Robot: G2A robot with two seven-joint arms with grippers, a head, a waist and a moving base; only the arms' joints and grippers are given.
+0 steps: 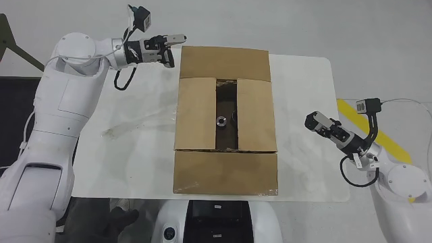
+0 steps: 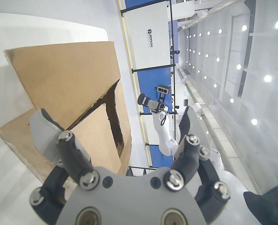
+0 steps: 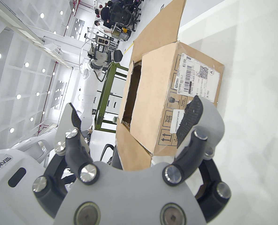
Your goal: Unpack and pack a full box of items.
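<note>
Plainly, the left gripper (image 1: 177,40) stood wide open and empty just beside a far corner of the box (image 1: 226,64); the right gripper (image 1: 312,120), equally spread, held nothing.

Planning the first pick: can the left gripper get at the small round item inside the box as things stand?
Probably not yet. Two flaps lie nearly flat over the box, leaving a narrow gap above the round item, and the open left gripper beside the far corner looks too wide for it.
</note>
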